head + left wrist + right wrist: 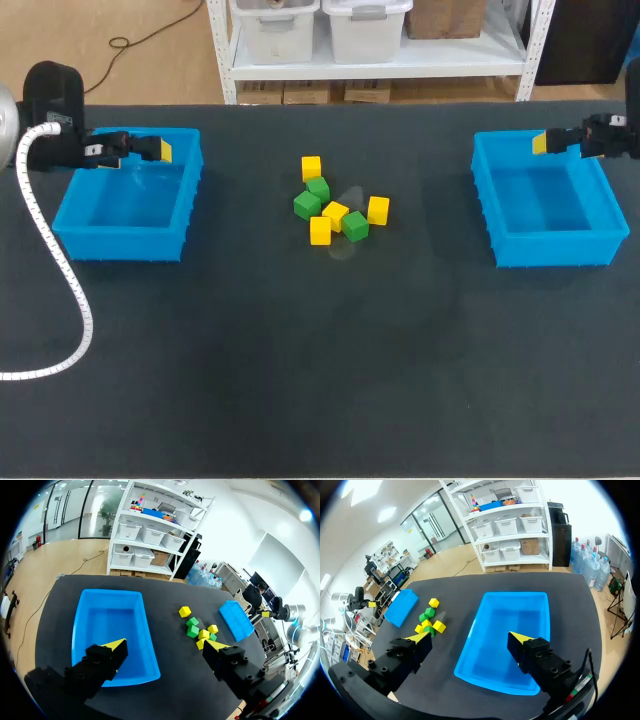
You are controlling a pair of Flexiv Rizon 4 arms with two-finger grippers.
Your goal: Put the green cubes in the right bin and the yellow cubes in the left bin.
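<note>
While our left gripper (pixel 158 150) hangs over the far edge of the left bin (pixel 120 245), its fingers stand spread wide with nothing between them. Our right gripper (pixel 541 143) hangs over the far rim of the right bin (pixel 555 250), and its fingers are spread apart and bare as well. We see nothing inside either blue bin. The yellow cubes (pixel 311 167) and green cubes (pixel 307 205) lie in a loose cluster in the middle of the black table (pixel 300 380), well apart from both bins. We count four yellow and three green, one yellow farthest from us. A white ribbed cable (pixel 80 320) curls across the table's left side, nearer than the left bin.
</note>
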